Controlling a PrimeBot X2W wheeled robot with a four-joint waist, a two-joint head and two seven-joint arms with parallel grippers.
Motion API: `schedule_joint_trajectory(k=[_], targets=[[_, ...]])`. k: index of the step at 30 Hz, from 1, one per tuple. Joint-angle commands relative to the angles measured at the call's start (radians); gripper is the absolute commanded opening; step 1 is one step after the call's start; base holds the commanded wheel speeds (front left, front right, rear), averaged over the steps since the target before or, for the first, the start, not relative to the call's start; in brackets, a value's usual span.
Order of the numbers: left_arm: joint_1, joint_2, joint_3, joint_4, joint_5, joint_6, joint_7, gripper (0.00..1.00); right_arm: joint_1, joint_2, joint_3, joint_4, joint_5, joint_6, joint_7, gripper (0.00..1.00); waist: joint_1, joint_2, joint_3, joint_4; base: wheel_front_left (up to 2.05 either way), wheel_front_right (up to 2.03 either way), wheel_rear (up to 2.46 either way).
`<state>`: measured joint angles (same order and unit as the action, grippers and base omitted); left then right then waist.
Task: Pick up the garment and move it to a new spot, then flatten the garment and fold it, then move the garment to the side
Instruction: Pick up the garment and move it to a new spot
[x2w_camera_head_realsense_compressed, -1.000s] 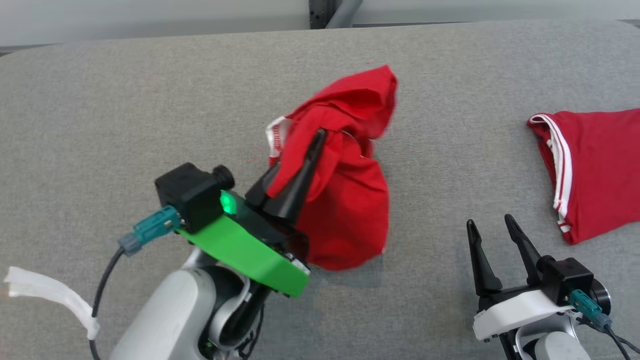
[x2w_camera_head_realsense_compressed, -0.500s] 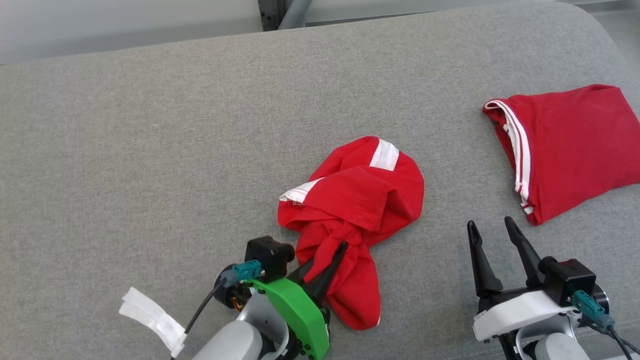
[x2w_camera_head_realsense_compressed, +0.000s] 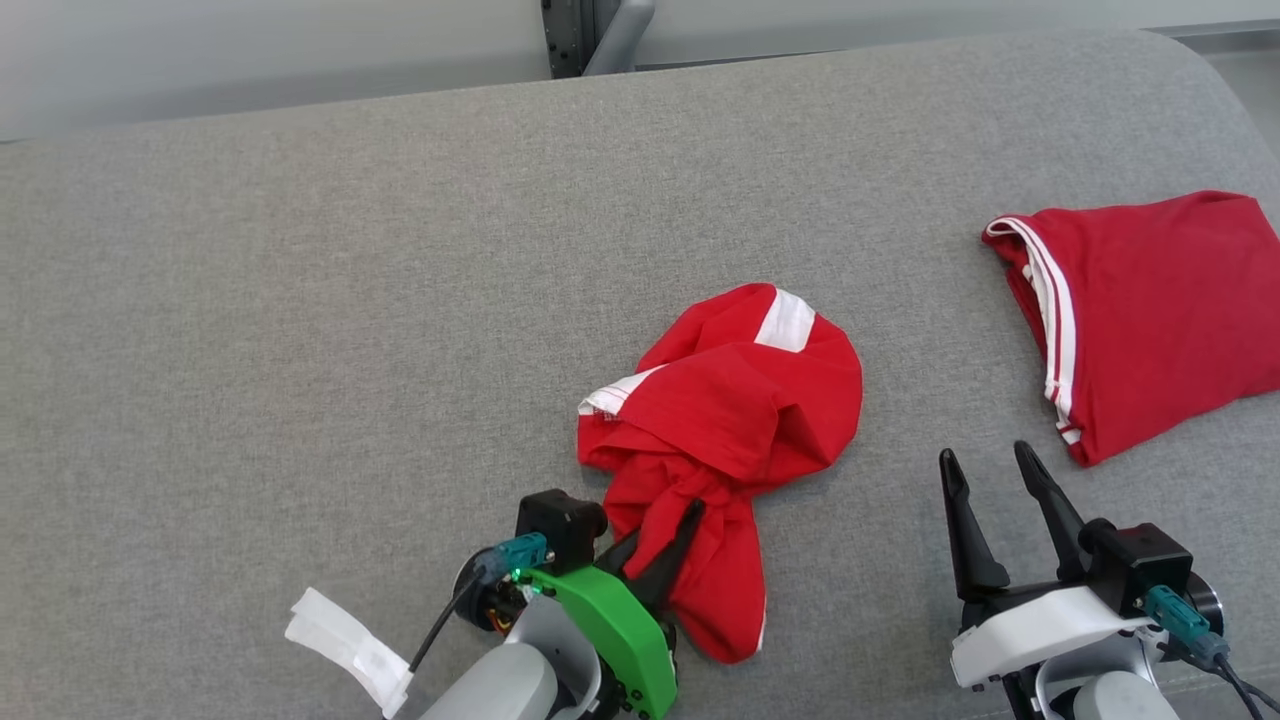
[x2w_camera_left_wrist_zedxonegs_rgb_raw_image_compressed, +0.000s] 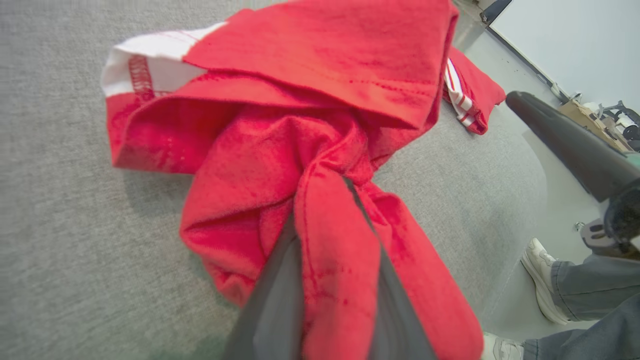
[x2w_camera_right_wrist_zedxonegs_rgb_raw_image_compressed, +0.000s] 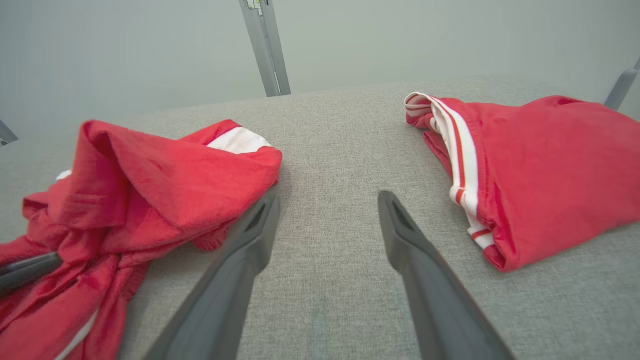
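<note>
The garment is a crumpled red piece with white trim, lying in a heap on the grey padded table. My left gripper is at its near end, shut on a twisted fold of the red cloth. In the left wrist view the garment is pinched between both dark fingers of that gripper. My right gripper hovers open to the right of the heap, holding nothing. In the right wrist view, the right gripper points at bare table, with the garment to its left.
A second red garment with white stripes lies folded at the table's right end, also seen as the folded piece. A white tape tag hangs on the left arm's cable. A person's shoe and trouser legs stand off the table's edge.
The left gripper has come down and back toward me with the garment, which hung lifted before and now rests on the table. The head camera has also shifted. The right gripper stayed open.
</note>
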<state>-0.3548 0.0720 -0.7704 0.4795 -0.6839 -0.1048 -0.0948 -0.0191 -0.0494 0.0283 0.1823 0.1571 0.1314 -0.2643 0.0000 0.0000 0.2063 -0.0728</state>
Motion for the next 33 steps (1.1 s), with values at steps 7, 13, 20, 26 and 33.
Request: schedule_joint_trajectory(k=[7, 13, 20, 26, 33], targets=[[0.028, 0.007, 0.001, -0.032, 0.028, 0.039, -0.078, 1.0, 0.042, -0.002, -0.023, -0.011, -0.012, -0.002, 0.0, 1.0, 0.0, 0.0, -0.076, 0.025, 0.0, 0.0, 0.0], [0.122, 0.087, 0.036, -0.16, 0.061, 0.136, -0.125, 1.0, 0.095, -0.002, -0.059, -0.039, -0.019, -0.002, 0.0, 1.0, 0.0, 0.0, -0.15, 0.059, 0.0, 0.0, 0.0], [0.254, 0.208, 0.121, -0.281, 0.08, 0.246, -0.153, 1.0, 0.153, -0.006, -0.089, -0.069, -0.02, -0.001, 0.0, 1.0, 0.0, 0.0, -0.218, 0.11, 0.0, 0.0, 0.0], [0.355, 0.263, 0.239, -0.303, 0.088, 0.295, -0.171, 1.0, 0.209, -0.013, -0.114, -0.075, -0.011, -0.001, 0.0, 1.0, 0.0, 0.0, -0.263, 0.169, 0.0, 0.0, 0.0], [0.459, 0.259, 0.41, -0.312, 0.142, 0.273, -0.17, 1.0, 0.25, -0.02, -0.138, -0.065, -0.006, -0.001, 0.0, 1.0, 0.0, 0.0, -0.294, 0.205, 0.0, 0.0, 0.0]])
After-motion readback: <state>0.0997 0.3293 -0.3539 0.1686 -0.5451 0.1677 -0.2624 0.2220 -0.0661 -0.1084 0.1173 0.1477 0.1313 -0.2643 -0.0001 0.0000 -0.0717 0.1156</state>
